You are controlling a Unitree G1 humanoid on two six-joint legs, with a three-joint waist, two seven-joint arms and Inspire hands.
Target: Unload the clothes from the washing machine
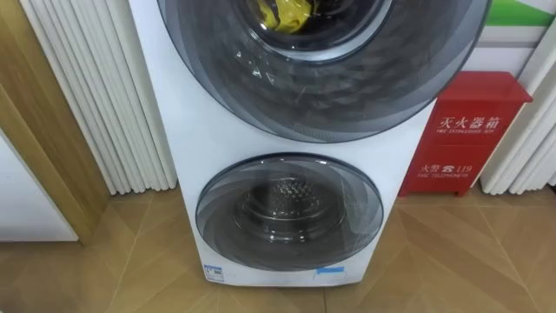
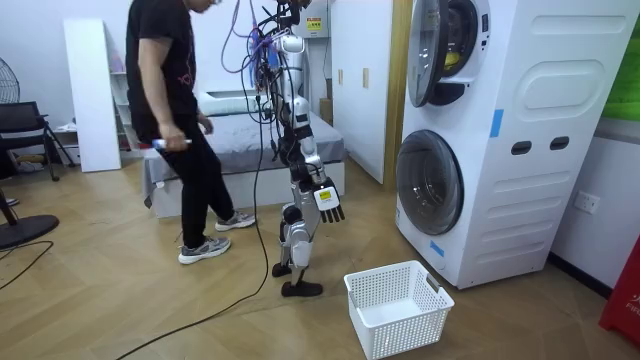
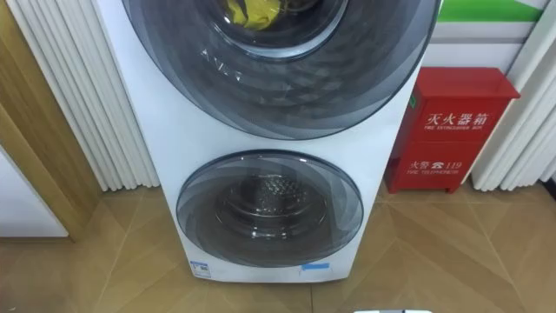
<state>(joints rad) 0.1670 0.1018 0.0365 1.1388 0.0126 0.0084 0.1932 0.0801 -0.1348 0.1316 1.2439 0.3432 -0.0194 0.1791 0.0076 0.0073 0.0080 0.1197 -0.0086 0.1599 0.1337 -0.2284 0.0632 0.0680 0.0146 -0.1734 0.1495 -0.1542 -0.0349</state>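
1. position. the robot stands upright on the wood floor [image 2: 120, 300], a short way from the washing machine [image 2: 540, 150], facing it. the machine is a stacked white unit at the room view's right, with one round door above the other.

2. right hand [image 2: 328, 205]. it hangs low in front of the robot's hip. the fingers point down, loose and fairly straight, so the hand is wide and holds nothing. it is well apart from the machine.

3. task item. the yellow cloth [image 1: 285, 12] lies inside the upper drum, seen through the round opening of the upper door [image 1: 330, 78]. it is at the top edge of the eye views. that door is open.

4. lower door [image 1: 288, 210]. it is closed, and the perforated drum behind its glass holds no visible clothing.

5. surroundings.
- a white basket [image 2: 405, 335] sits on the floor between the robot and the machine, near the machine's base.
- a red cabinet [image 1: 473, 130] stands just beside the machine on the robot's right.
- white ribbed panels [image 1: 95, 96] stand on the robot's left.
- a person [image 2: 170, 110] stands behind the robot, in front of a bed [image 2: 235, 110], holding a small object at waist level.
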